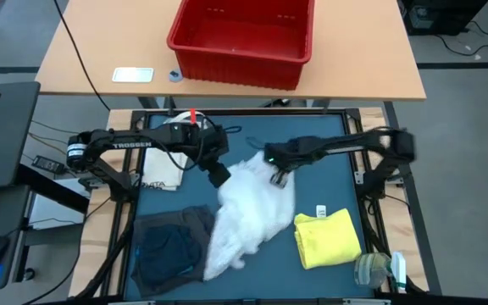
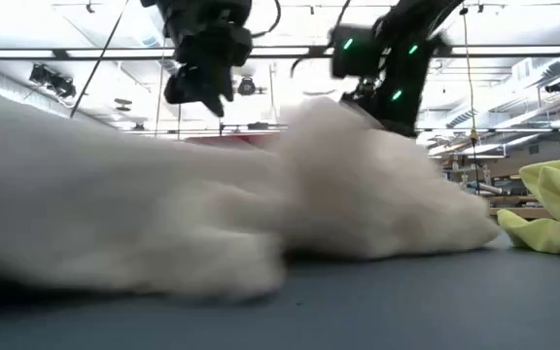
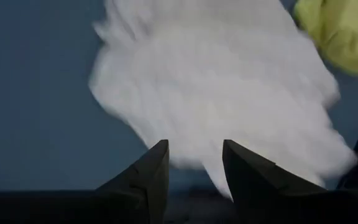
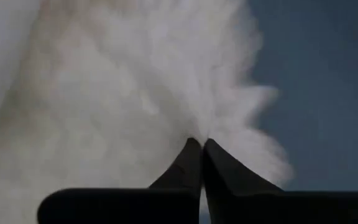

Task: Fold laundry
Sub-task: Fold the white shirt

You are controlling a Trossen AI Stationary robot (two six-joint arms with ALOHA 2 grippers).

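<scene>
The white lacy garment (image 1: 248, 212) lies heaped in the middle of the blue table top and fills the low view (image 2: 261, 214). My right gripper (image 1: 279, 178) stands over its far right part, shut on the cloth. My left gripper (image 1: 219, 175) hangs open above the garment's far left edge (image 3: 166, 124), clear of it in the low view (image 2: 200, 89). A yellow garment (image 1: 327, 239) lies folded at the near right. A dark grey and navy heap (image 1: 172, 246) lies at the near left. My right gripper pinches a bit of the white garment near its far right edge (image 4: 222, 134) between its two shut fingers, coming from above and slanting down. The cloth fans out from the fingertips and rises to a peak (image 2: 324, 117). The remainder lies on the table. One layer or several, I cannot tell.
A clear plastic item with green trim (image 1: 381, 269) lies at the near right corner. A cream bag (image 1: 161, 180) lies at the far left under the left arm. A red bin (image 1: 242, 36) stands on the wooden table beyond. Bare blue surface (image 1: 329, 182) shows at the far right.
</scene>
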